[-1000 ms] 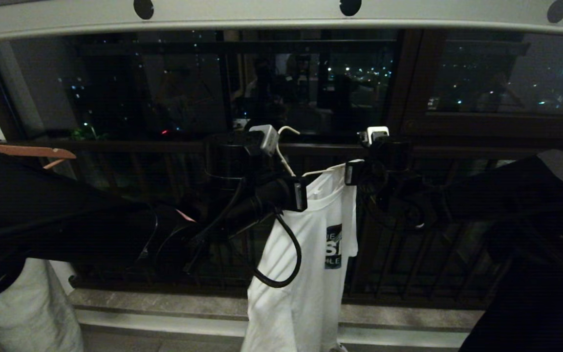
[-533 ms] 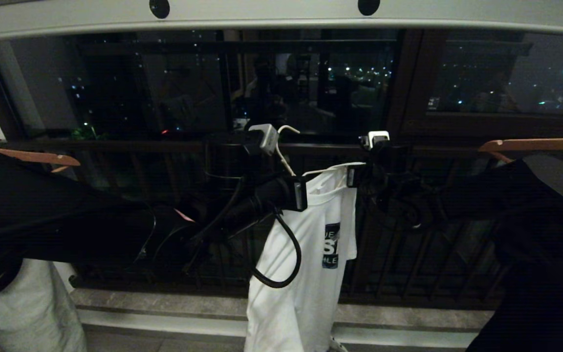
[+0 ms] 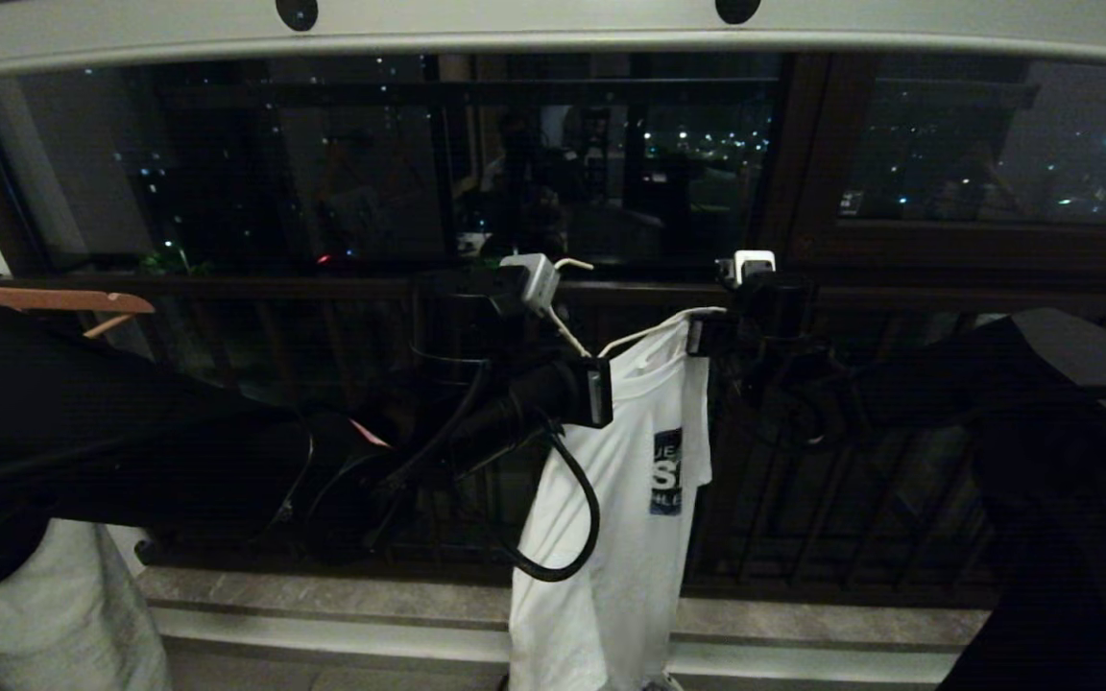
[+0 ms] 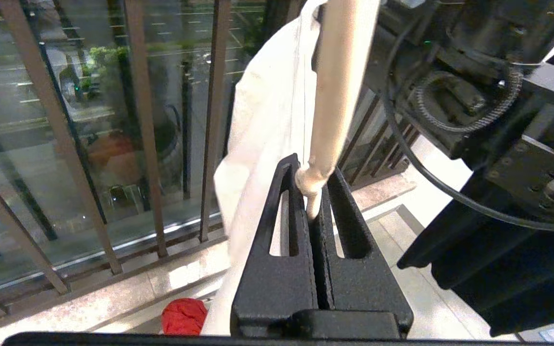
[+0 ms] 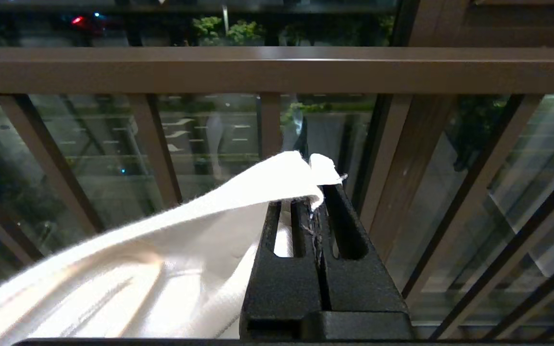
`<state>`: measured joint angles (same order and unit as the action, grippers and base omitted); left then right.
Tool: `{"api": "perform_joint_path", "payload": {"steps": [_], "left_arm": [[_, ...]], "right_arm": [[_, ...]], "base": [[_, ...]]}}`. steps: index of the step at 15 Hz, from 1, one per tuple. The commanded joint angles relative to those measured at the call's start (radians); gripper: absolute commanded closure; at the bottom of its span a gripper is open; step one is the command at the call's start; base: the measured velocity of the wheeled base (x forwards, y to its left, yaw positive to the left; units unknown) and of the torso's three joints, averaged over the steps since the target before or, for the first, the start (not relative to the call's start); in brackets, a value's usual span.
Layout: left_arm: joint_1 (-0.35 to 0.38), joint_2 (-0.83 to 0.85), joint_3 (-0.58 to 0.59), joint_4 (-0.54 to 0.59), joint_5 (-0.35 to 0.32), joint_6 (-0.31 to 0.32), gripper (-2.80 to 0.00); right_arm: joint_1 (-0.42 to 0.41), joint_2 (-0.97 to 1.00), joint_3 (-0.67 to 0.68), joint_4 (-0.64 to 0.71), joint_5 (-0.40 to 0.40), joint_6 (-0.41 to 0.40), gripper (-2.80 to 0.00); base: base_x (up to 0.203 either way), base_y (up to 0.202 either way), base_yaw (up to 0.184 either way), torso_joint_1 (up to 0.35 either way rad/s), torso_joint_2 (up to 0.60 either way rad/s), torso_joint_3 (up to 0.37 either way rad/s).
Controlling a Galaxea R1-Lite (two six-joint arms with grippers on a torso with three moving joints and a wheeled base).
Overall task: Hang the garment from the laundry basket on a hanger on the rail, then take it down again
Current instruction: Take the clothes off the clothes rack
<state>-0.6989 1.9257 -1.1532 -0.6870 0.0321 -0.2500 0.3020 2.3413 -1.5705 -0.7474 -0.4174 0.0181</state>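
T-shirt (image 3: pixel 625 499) hangs limp below the rail (image 3: pixel 553 29), light and floppy: left tool (image 4: pixel 313 192) is clamped on the wire hanger (image 3: pixel 567 331), right tool (image 5: pixel 318 202) pinches shoulder fabric; stiff wire gives firmer hold.

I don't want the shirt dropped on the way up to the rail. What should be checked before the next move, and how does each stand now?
1. Left gripper shut on the thin white wire hanger: ok.
2. Right gripper shut on the white printed T-shirt: ok.
3. Hanger hook on the pale grey holed rail: not ok, well below it.
4. Shirt seated over both hanger shoulders: cannot tell.
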Motion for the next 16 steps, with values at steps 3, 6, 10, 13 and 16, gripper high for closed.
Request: {"api": "perform_joint_path", "payload": {"steps": [3,6,10,13,16], "left_arm": [[-0.002,-0.002,0.001,-0.005,0.000,-0.002,0.00],[-0.001,-0.002,0.000,-0.007,0.003,-0.002,0.00],[0.009,0.017,-0.021,-0.009,0.006,-0.004,0.00],[0.033,0.048,-0.060,-0.011,0.026,-0.005,0.00],[0.076,0.107,-0.139,-0.012,0.091,-0.005,0.00]], "right_arm": [[-0.011,0.018,-0.013,-0.004,-0.003,0.000,0.00],[-0.012,0.033,-0.012,-0.003,-0.001,-0.001,0.00],[0.030,0.027,0.045,-0.006,0.000,-0.001,0.00],[0.144,-0.018,0.154,-0.015,0.001,0.001,0.00],[0.236,-0.078,0.248,-0.034,0.002,0.001,0.00]], "base": [[0.000,0.000,0.000,0.000,0.00,0.000],[0.000,0.000,0.000,0.000,0.00,0.000],[0.000,0.000,0.000,0.000,0.00,0.000],[0.000,0.000,0.000,0.000,0.00,0.000],[0.000,0.000,0.000,0.000,0.00,0.000]]}}
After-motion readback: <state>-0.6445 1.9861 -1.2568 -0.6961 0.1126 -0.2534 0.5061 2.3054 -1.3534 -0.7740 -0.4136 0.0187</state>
